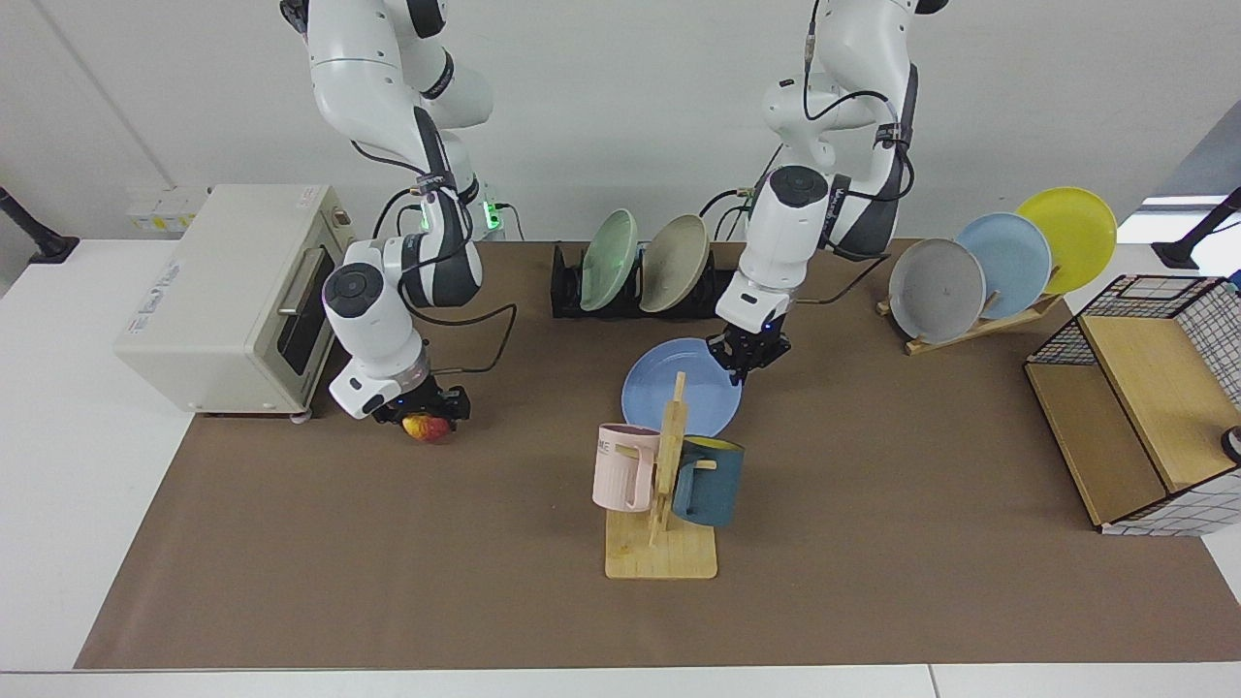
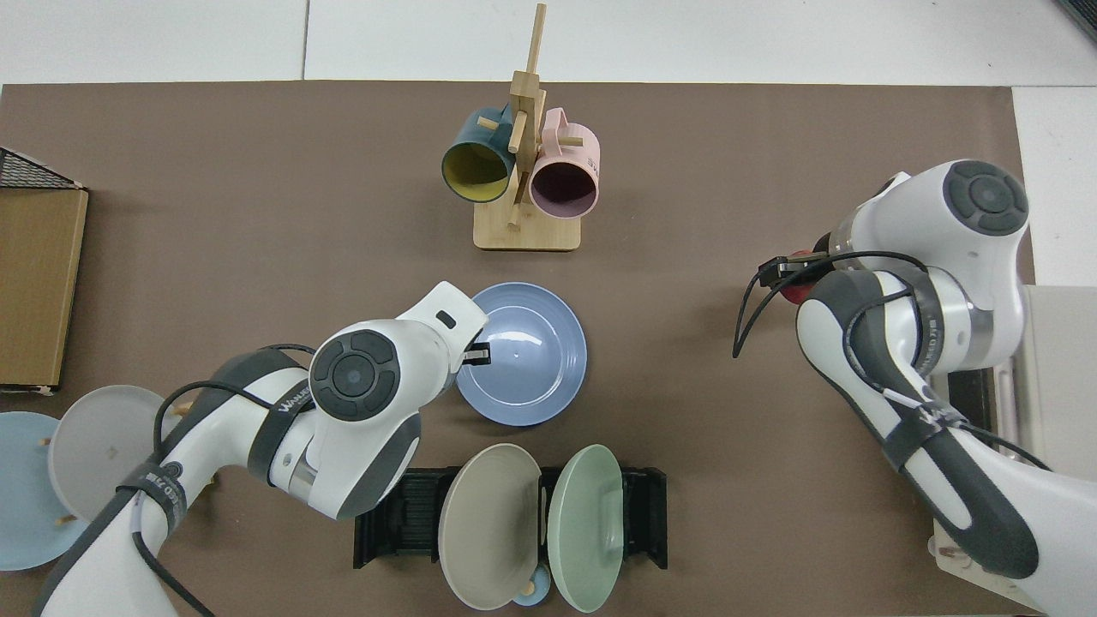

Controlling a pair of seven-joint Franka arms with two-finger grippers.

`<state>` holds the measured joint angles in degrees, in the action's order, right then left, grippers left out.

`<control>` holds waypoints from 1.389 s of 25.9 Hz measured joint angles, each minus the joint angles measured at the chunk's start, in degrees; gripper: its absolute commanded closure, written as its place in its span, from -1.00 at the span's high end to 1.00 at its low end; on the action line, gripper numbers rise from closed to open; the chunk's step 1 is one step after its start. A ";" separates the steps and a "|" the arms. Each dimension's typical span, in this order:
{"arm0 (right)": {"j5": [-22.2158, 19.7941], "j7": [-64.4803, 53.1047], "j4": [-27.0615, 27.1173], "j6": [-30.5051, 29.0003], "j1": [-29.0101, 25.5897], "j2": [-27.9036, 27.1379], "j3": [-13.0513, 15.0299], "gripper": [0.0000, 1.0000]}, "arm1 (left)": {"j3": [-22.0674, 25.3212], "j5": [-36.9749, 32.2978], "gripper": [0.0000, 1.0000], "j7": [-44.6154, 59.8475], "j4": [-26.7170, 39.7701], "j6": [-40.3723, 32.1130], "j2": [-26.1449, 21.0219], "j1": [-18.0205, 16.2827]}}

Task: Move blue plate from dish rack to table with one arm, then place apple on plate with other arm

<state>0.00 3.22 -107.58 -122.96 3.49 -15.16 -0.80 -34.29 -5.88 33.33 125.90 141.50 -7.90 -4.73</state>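
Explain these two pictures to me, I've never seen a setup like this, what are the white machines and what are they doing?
They are two robot arms at a table covered by a brown mat. One picture looks across the table at them; the other looks straight down. The left arm's pincer grips the rim of a blue plate, low over the mat or on it, between a black dish rack holding two plates and a wooden stand with two mugs. The right arm's pincer is closed around a red apple beside a toaster oven. A wooden rack holds three more plates.
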 measured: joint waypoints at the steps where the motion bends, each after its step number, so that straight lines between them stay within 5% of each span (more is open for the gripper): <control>1: -0.10 -0.04 0.98 1.74 -0.12 0.65 0.01 -1.00 | -0.37 0.01 -1.00 0.10 0.48 0.30 0.09 0.01; 14: -0.14 -0.07 5.88 16.24 -1.29 10.89 0.15 -1.00 | -2.20 1.02 -1.00 0.55 4.73 3.34 1.38 -0.04; 15: -0.14 -0.07 5.87 16.52 -1.29 11.32 0.14 -1.00 | -2.18 1.07 -0.78 0.55 4.84 3.52 1.38 -0.04; 18: -0.14 -0.07 5.76 16.88 -1.29 11.96 0.09 -1.00 | -2.10 1.16 0.99 0.56 4.99 3.70 1.38 -0.07; 30: -0.14 -0.07 5.42 16.88 -1.28 11.81 -0.07 -1.00 | -1.58 1.16 1.00 0.49 5.05 3.58 1.27 -0.12; 36: -0.14 -0.07 5.38 16.88 -1.23 11.81 -0.16 -1.00 | 3.96 0.51 1.00 -0.04 0.50 -3.76 1.29 -0.25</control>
<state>-0.13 3.15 -102.21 -106.09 2.27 -3.35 -0.96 -30.33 -5.37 33.30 126.40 137.73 -6.61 -4.99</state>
